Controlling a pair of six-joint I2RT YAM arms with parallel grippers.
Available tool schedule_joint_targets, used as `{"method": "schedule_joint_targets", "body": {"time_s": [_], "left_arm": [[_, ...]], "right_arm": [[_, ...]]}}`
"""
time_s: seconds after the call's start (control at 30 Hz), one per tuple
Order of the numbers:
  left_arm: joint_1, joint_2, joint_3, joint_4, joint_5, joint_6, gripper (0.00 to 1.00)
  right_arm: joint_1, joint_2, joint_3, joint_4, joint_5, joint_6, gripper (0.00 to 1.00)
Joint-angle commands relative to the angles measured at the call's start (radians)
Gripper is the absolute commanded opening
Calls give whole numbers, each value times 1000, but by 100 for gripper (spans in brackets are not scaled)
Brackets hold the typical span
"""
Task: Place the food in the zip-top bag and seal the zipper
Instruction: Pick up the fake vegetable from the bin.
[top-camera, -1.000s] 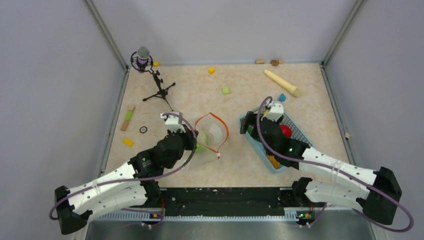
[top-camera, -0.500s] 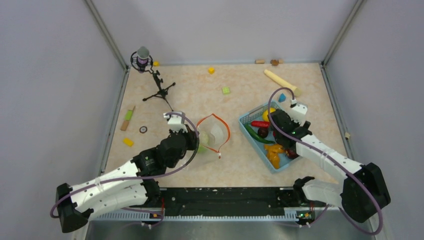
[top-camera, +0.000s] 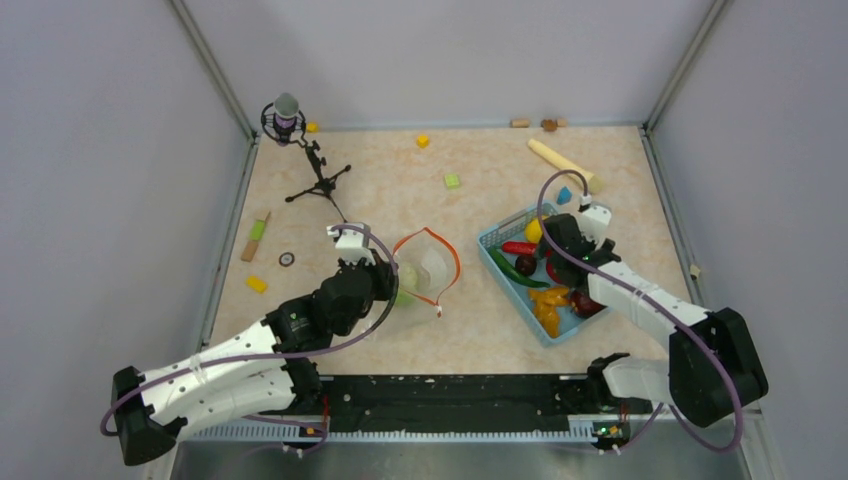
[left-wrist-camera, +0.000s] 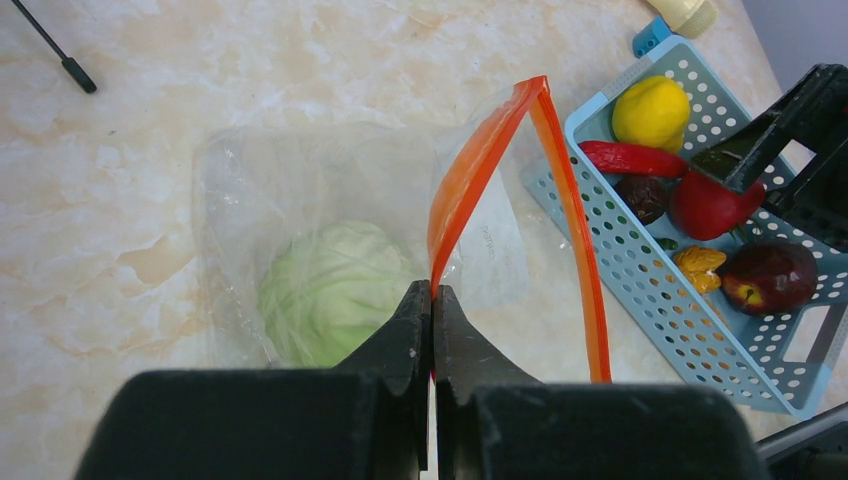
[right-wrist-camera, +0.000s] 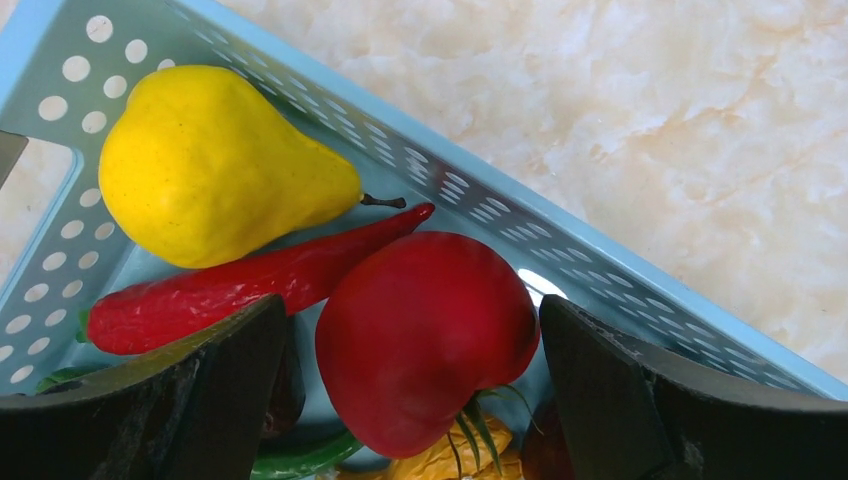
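The clear zip-top bag (top-camera: 425, 265) lies at the table's middle, its mouth open. My left gripper (left-wrist-camera: 432, 290) is shut on the orange-red zipper strip (left-wrist-camera: 470, 180) at the bag's near-left rim; it also shows in the top view (top-camera: 388, 278). A pale green cabbage (left-wrist-camera: 335, 290) lies inside the bag. My right gripper (right-wrist-camera: 410, 310) is open and hangs inside the light-blue basket (right-wrist-camera: 480, 190), its jaws on either side of the red tomato (right-wrist-camera: 425, 320) without touching it. A yellow fruit (right-wrist-camera: 210, 160) and a red chili (right-wrist-camera: 230, 290) lie beside the tomato.
The basket (top-camera: 512, 292) also holds a green piece (top-camera: 512, 267), an orange piece (top-camera: 548, 305) and a dark red piece (top-camera: 585, 305). A microphone tripod (top-camera: 318, 180) stands back left. A wooden stick (top-camera: 565, 165) and small cubes (top-camera: 452, 181) lie behind.
My right gripper has swung from the basket's left side to its middle and now hangs over the tomato. My left gripper has kept its hold on the zipper strip.
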Motion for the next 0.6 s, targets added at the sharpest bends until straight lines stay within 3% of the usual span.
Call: {"method": "schedule_joint_targets", "body": {"time_s": [0.0,0.13,0.4,0.57], "left_arm": [[6,4,37,20,-4,10,0],[6,8,37,22,-3,10,0],[5,17,37,28,15,13,0],[5,19,39,31,29,20,0]], "right_arm": [[-25,14,-23,64,-85,-16,94],[-30,22,-32,72,-110,-17,91],[-30,0,-45,36,-99,27,69],[-30,-92,-57,34,-102,11,61]]}}
